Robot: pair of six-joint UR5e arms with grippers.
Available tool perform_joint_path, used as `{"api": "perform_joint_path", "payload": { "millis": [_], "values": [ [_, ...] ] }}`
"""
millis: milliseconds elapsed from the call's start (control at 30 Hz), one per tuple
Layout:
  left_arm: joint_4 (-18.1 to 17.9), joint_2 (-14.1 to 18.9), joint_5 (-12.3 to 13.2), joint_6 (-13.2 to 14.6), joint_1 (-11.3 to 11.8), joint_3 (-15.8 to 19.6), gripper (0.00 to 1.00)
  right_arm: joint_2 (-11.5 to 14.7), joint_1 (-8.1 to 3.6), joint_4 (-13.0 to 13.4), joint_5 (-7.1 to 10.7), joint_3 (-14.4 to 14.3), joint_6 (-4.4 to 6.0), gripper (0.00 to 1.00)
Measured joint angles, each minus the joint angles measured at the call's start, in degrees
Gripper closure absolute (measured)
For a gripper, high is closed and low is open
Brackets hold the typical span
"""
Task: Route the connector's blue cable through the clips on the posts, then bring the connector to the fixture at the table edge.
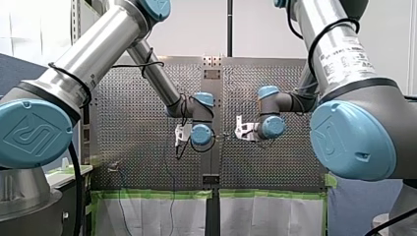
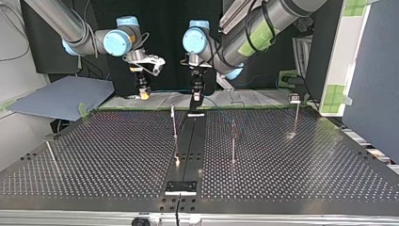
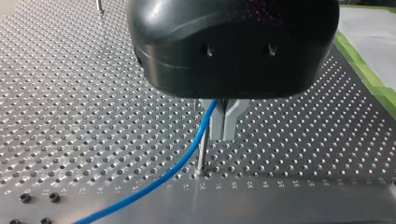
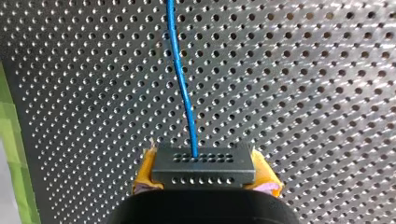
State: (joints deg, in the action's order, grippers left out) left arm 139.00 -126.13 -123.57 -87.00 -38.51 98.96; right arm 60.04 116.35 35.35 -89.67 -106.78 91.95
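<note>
Perforated steel table [image 3: 70, 93]: my right gripper [image 4: 204, 181] clamps the dark grey slotted connector [image 4: 204, 163] in yellow pads [image 4: 145, 171], my left gripper [image 3: 224, 125] pinches the thin blue cable [image 3: 159, 183] beside a slim metal post [image 3: 201, 156]; keep cable lightly taut, arms moving together.

The dark grey connector [image 4: 204, 165], its face dotted with small holes, is sitting clamped between my right pincer's [image 4: 204, 176] yellow pads, while its thin blue cable [image 4: 182, 84] is curving away over the perforated table [image 4: 303, 70].

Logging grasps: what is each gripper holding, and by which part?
Right gripper: the connector, by its two sides. Left gripper: the blue cable, beside a post.
</note>
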Motion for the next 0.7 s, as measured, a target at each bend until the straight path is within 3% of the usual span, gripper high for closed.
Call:
{"api": "perform_joint_path", "payload": {
  "millis": [300,700],
  "values": [
    [-0.1,-0.1,0.0,0.0,-0.4,0.0,0.93,-2.5,-0.73,3.2,0.27,-0.1,0.01,1.00],
    [-0.2,-0.2,0.1,-0.8,-0.6,0.0,0.93,-4.4,-1.87,5.0,1.51,-0.1,0.00,1.00]
  ]
}}
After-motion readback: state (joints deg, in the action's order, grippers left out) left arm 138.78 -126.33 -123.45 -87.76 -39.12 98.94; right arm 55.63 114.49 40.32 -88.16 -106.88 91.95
